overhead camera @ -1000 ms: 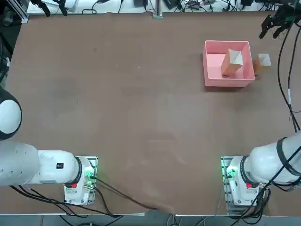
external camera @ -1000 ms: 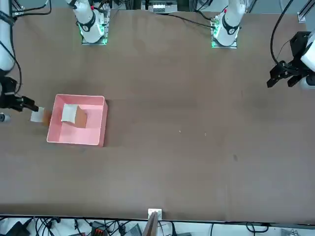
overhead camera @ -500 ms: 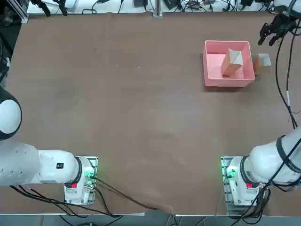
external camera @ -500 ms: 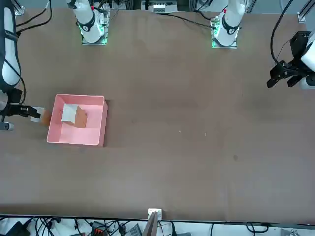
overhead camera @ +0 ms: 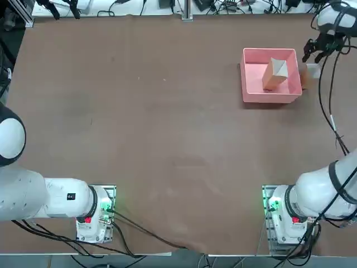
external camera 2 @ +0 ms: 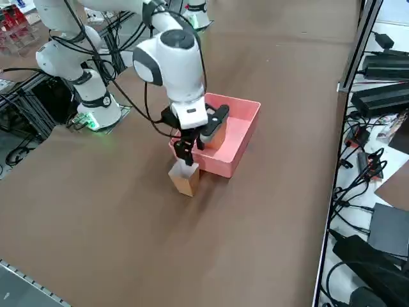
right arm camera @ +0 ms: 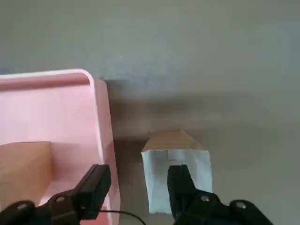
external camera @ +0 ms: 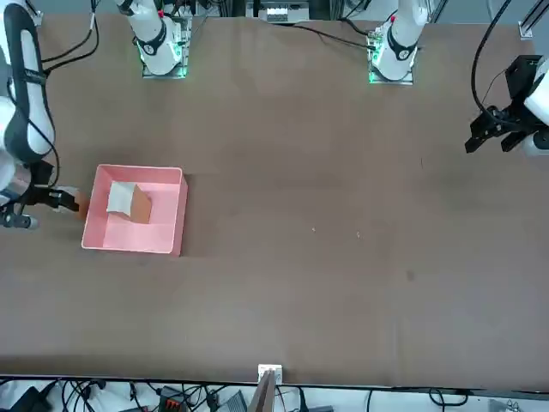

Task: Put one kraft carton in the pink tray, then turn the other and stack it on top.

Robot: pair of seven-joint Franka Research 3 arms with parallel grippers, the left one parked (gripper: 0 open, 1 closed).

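Note:
The pink tray (overhead camera: 270, 98) lies at the far right of the table. One kraft carton (overhead camera: 275, 73) stands tilted inside it, also seen in the front view (external camera: 129, 202). The other kraft carton (external camera 2: 185, 180) stands upright on the table just outside the tray's (external camera 2: 220, 167) right wall, white top up (right arm camera: 176, 180). My right gripper (external camera 2: 192, 150) hangs open just above this carton. In the wrist view the gripper (right arm camera: 138, 183) has one finger over the carton's top and the other over the tray's wall (right arm camera: 104, 136). From overhead the gripper (overhead camera: 316, 51) partly hides the outer carton (overhead camera: 305, 77).
The table's far edge runs well away from the outer carton. Beyond that edge lie black power supplies (external camera 2: 383, 99) and cables (external camera 2: 358, 192). More cables line the far edge (overhead camera: 223, 6). Bare brown tabletop (overhead camera: 167, 123) stretches left of the tray.
My right gripper has come in from the far right corner towards the robot and down over the outer carton. Its fingers have narrowed a little. Both cartons stay in place.

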